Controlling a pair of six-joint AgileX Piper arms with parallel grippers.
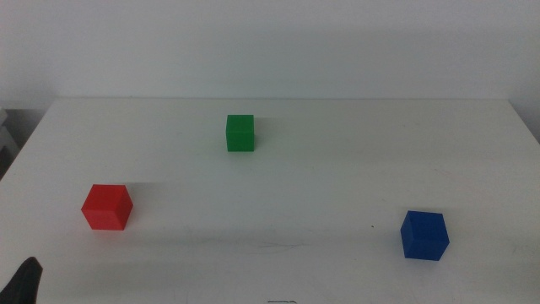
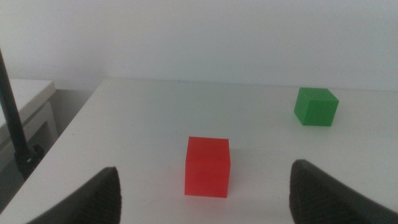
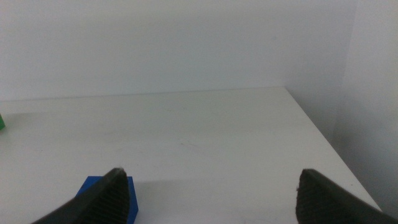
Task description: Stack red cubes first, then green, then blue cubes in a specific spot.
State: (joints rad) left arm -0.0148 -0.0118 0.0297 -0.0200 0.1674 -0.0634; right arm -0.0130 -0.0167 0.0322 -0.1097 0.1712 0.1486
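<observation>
The red cube (image 1: 107, 208) sits on the white table (image 1: 337, 177) at the front left. The green cube (image 1: 240, 133) is further back near the middle, and the blue cube (image 1: 424, 235) is at the front right. All three stand apart. My left gripper (image 1: 25, 283) shows only as a dark tip at the bottom left corner. In the left wrist view it (image 2: 204, 186) is open, with the red cube (image 2: 208, 167) just ahead between the jaws and the green cube (image 2: 316, 106) beyond. My right gripper (image 3: 212, 180) is open; the blue cube (image 3: 132, 202) is partly hidden by one jaw.
The table's right edge (image 3: 323, 140) runs close by in the right wrist view. A dark pole (image 2: 13, 118) and a white cabinet (image 2: 28, 106) stand off the table's left side. A white wall backs the table.
</observation>
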